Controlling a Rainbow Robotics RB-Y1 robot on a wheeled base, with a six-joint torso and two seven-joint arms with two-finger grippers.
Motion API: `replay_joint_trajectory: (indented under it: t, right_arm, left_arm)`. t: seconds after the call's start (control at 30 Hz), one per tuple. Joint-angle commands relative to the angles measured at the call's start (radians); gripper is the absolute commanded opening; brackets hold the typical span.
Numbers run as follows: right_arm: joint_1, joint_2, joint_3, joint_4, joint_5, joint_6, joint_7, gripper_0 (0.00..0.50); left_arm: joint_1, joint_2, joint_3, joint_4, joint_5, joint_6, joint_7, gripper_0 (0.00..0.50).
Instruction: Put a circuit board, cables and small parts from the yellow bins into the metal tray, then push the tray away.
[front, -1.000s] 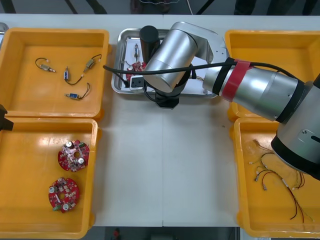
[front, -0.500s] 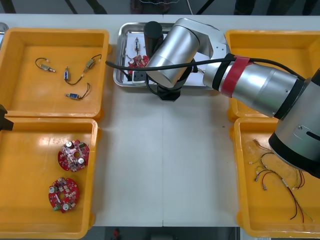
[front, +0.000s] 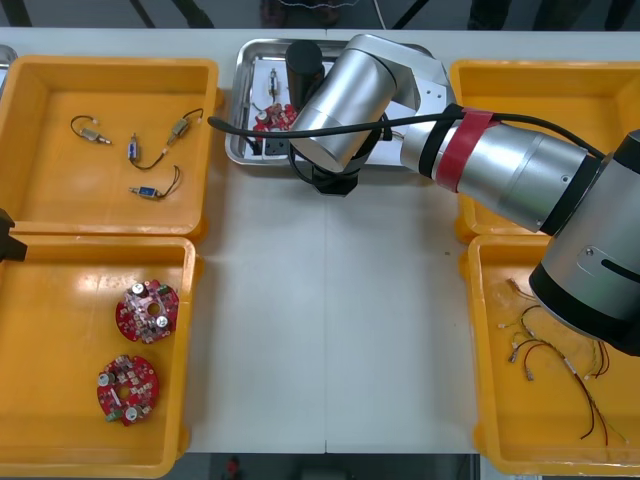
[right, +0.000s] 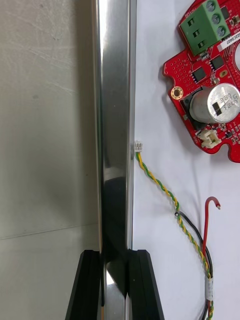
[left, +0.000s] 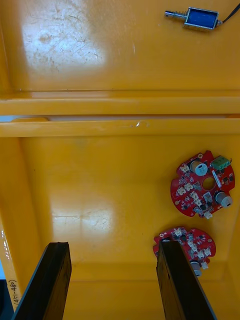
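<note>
Metal tray (front: 238, 110) sits at the far end of the light table (front: 330, 320), between the two far yellow bins. Its far rim is close to the table's far edge, and a narrow gap parts its left wall from the far-left bin (front: 110, 75).

We see the right gripper (right: 116, 255) clamped on the tray's near wall. Its black fingers stand apart by only the thickness of that thin, mirror-bright sheet metal, one outside over the table and one inside. The tray floor is white and flat. On it lie a round red circuit board (right: 210, 100), with a green terminal block and a silver cylinder, clear of the wall, and a twisted yellow-and-green cable (right: 172, 200) whose small white plug touches the wall. A red wire (right: 206, 225) runs beside the cable.

On the near side of the tray, a broad strip of bare matte table lies open between the side bins.

Our left gripper (left: 112, 245) hangs over the near-left bin (front: 190, 300), fingers wide apart above its glossy, scuffed floor. Two more red boards (left: 202, 182) lie near one finger. The far-left bin holds small metal parts (front: 145, 190) on black leads, and the near-right bin (front: 480, 300) holds thin red and yellow cables (front: 560, 370).
</note>
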Motion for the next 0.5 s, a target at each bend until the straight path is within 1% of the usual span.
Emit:
replay_joint_trajectory:
  t: [0.03,0.1,0.13,0.17,0.2,0.23,0.43,0.5]
  right_arm:
    - [-0.063,0.019,-0.029,-0.007,0.01,-0.012,0.042,0.031]
    - [-0.063,0.019,-0.029,-0.007,0.008,-0.012,0.049,0.232]
    - [-0.063,0.019,-0.029,-0.007,0.01,-0.012,0.049,0.343]
    - [-0.063,0.019,-0.029,-0.007,0.01,-0.012,0.05,0.393]
    - [-0.063,0.019,-0.029,-0.007,0.01,-0.012,0.05,0.478]
    - [-0.063,0.019,-0.029,-0.007,0.01,-0.01,0.05,0.5]
    - [-0.063,0.019,-0.04,-0.011,-0.005,0.004,0.062,0.5]
    - [-0.063,0.019,-0.064,-0.024,-0.015,0.036,0.064,0.5]
  left_arm:
    - [0.022,0.003,0.03,-0.028,0.007,-0.01,-0.038,0.5]
    - [0.022,0.003,0.03,-0.028,0.007,-0.01,-0.038,0.5]
    - [0.022,0.003,0.03,-0.028,0.007,-0.01,-0.038,0.5]
    - [0.022,0.003,0.03,-0.028,0.007,-0.01,-0.038,0.5]
    - [0.022,0.003,0.03,-0.028,0.007,-0.01,-0.038,0.5]
    - [0.022,0.003,0.03,-0.028,0.007,-0.01,-0.038,0.5]
    - [0.022,0.003,0.03,-0.028,0.007,-0.01,-0.038,0.5]
    - [0.022,0.003,0.03,-0.028,0.007,-0.01,-0.038,0.5]
